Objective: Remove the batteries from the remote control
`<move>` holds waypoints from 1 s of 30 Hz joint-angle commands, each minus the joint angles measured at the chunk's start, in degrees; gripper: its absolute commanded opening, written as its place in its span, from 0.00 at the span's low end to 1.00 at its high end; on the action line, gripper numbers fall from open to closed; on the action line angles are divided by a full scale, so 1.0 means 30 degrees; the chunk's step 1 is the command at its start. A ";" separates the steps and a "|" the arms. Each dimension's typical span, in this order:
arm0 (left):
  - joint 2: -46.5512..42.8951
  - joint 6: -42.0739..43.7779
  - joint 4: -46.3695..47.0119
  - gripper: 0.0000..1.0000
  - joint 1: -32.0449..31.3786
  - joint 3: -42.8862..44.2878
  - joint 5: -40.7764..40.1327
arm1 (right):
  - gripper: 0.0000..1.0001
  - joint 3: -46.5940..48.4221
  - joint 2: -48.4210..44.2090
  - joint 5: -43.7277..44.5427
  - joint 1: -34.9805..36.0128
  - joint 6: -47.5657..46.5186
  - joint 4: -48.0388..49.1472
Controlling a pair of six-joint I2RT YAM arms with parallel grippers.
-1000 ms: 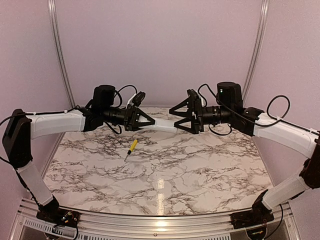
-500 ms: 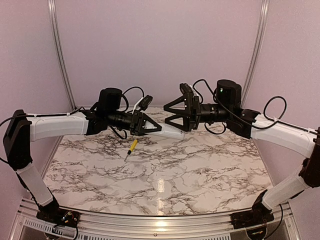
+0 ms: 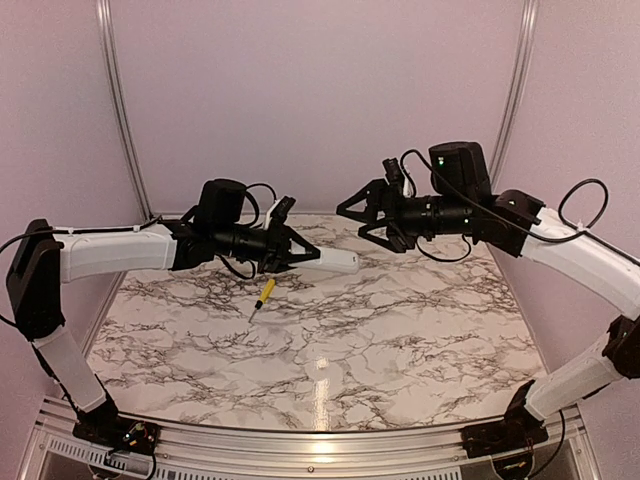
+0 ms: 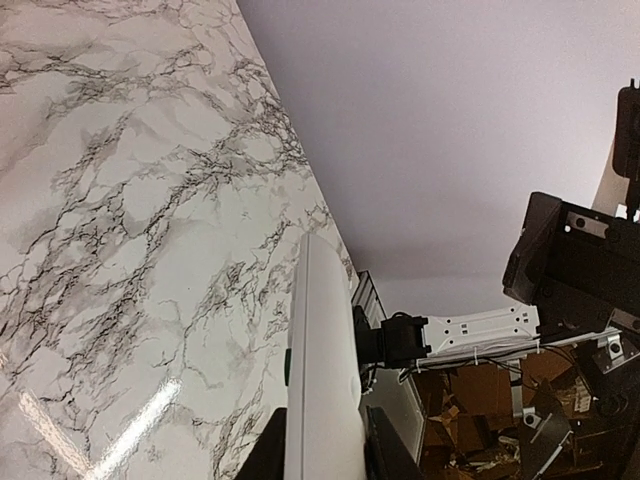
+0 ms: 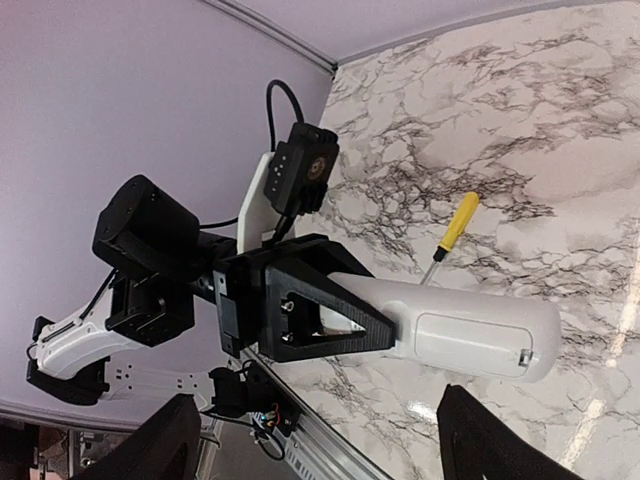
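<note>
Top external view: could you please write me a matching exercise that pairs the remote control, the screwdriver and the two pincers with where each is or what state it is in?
Column one:
1. remote control
2. screwdriver
3. left pincer
4. right pincer

Column two:
A. lying on the table
B. open and empty, apart from the remote control
C. held in the air above the table
D. shut on one end of the remote control

Pairs: 1-C, 2-A, 3-D, 4-B
</note>
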 commanded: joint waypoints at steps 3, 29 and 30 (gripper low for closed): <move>-0.0248 -0.2846 -0.0300 0.00 0.0042 -0.0102 -0.1656 | 0.77 0.1362 0.0543 0.5849 0.1031 -0.0112 -0.4643; -0.0880 -0.4769 0.0874 0.00 0.0013 -0.0591 -0.1357 | 0.70 0.2234 0.3031 0.5350 0.1201 -0.0348 -0.2903; -0.0886 -0.4837 0.0941 0.00 0.0013 -0.0606 -0.1334 | 0.70 0.2215 0.3065 0.5378 0.1201 -0.0357 -0.2856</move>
